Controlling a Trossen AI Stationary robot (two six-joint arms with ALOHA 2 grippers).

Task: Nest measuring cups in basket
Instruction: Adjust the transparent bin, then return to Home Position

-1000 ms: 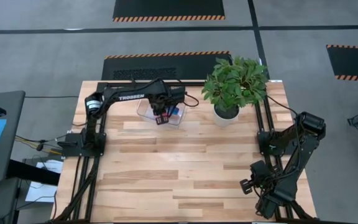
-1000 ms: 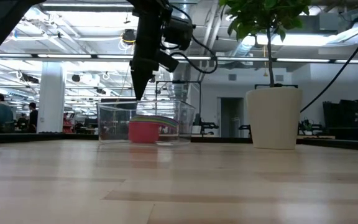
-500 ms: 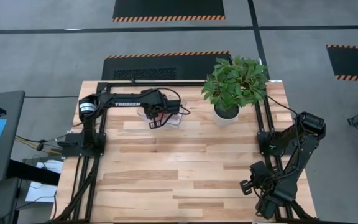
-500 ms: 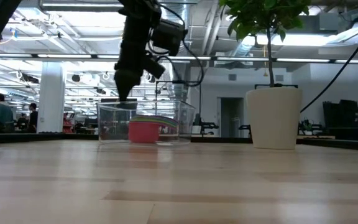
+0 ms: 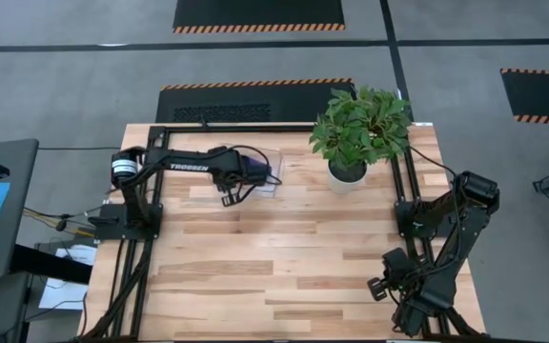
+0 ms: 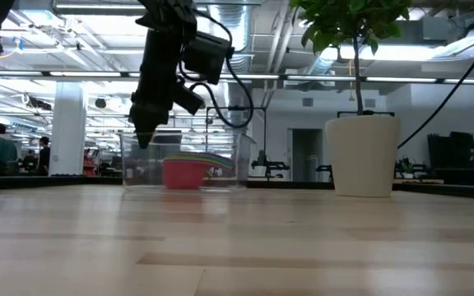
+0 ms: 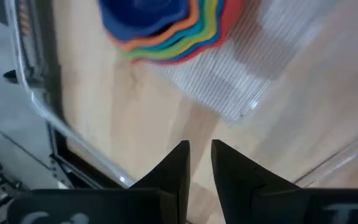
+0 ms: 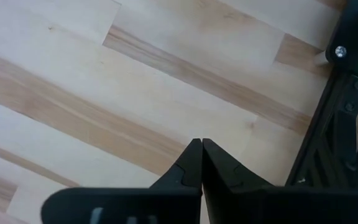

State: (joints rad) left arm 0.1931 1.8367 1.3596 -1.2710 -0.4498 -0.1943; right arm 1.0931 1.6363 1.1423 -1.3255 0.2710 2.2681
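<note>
The left gripper [image 5: 227, 198], fingers a sliver apart and empty, hangs over the clear rectangular plastic basket [image 6: 220, 146] holding the nested coloured plastic measuring cups [image 7: 166, 28], so nesting looks finished and retreating seems next.

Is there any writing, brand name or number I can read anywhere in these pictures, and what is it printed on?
"TROSSEN": white letters along the left arm, seen from above.
Nothing else is readable: the nested measuring cups, the basket and the white plant pot show no writing, and signs in the room behind are too small.
</note>
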